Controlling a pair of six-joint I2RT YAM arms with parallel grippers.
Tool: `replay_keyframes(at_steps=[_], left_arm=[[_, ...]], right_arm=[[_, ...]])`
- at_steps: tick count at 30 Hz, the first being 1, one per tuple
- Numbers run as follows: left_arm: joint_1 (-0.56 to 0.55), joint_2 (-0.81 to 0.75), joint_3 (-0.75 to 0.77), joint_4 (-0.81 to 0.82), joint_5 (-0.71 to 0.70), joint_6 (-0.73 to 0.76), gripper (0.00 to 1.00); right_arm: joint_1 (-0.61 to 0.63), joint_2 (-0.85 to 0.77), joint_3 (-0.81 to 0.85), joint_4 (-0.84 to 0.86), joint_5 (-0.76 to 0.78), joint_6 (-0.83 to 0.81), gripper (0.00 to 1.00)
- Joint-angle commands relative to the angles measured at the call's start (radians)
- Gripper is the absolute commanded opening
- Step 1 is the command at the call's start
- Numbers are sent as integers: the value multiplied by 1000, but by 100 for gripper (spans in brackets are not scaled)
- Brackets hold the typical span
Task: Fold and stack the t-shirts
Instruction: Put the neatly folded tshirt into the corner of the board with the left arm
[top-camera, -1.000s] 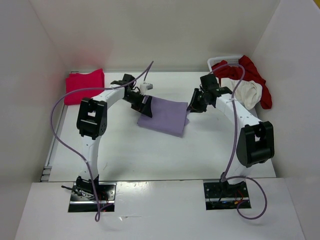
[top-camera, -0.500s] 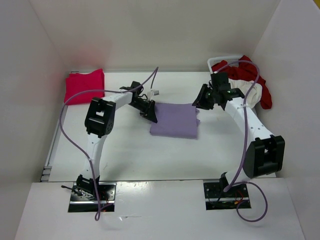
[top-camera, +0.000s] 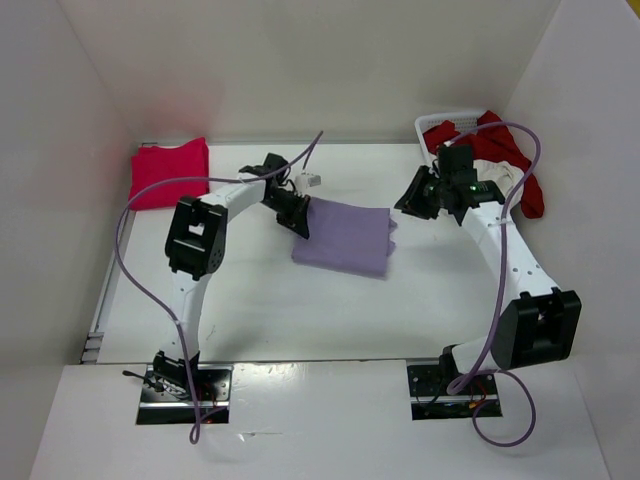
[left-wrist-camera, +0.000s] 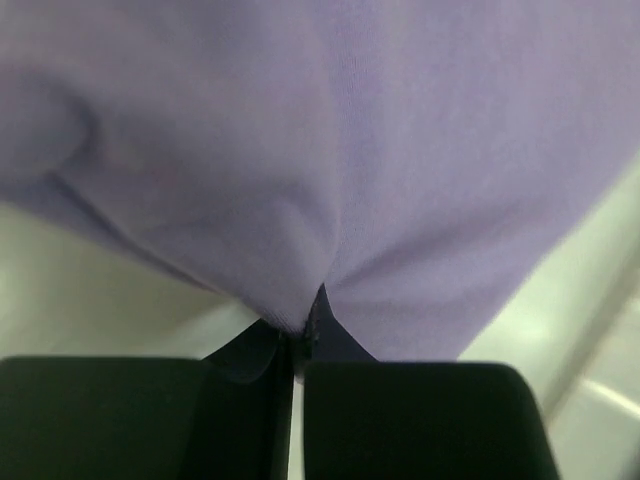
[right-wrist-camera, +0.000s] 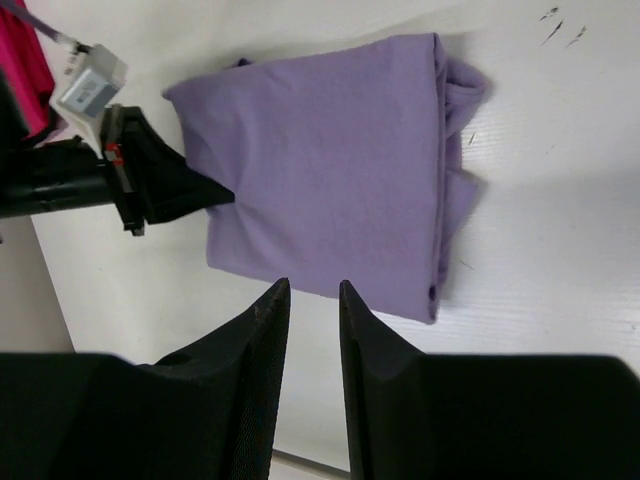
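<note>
Place: a robotics lab test cell.
Enclosure: plain white panel walls (top-camera: 300, 70) box in a white table (top-camera: 300, 320) on three sides.
Machines: left arm (top-camera: 195, 235) and right arm (top-camera: 510, 265), each bolted to its own metal base plate (top-camera: 215, 385) at the near edge.
Wiring: loose purple cables (top-camera: 118, 238) loop from bases to wrists.
Test material: lavender t-shirt (top-camera: 345, 235), folded magenta t-shirt (top-camera: 168, 172), white lattice basket (top-camera: 445, 122).

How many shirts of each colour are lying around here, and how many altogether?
Pink shirt: 1
Purple shirt: 1
Dark red shirt: 1
White shirt: 1
Total: 4
</note>
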Motion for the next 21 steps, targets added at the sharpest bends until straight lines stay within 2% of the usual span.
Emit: replay_keyframes(at_steps=[1, 4, 5, 11, 18, 21], left_arm=[[17, -129, 28, 15, -389, 134, 0], [17, -157, 77, 15, -589, 214, 0], [26, -157, 94, 25, -703, 232, 0], [26, -147, 184, 88, -1035, 357, 0], [45, -85, 271, 194, -1299, 515, 0], [69, -52, 328, 205, -1353, 562, 0]], right_arm=[[-14, 1, -8, 21, -6, 1, 32], [-14, 13, 2, 39, -6, 1, 32], [-14, 24, 2, 39, -15, 1, 32], [-14, 24, 2, 58, -6, 1, 32], [-23, 3, -31, 58, 5, 1, 32], [-23, 3, -31, 58, 14, -8, 32]])
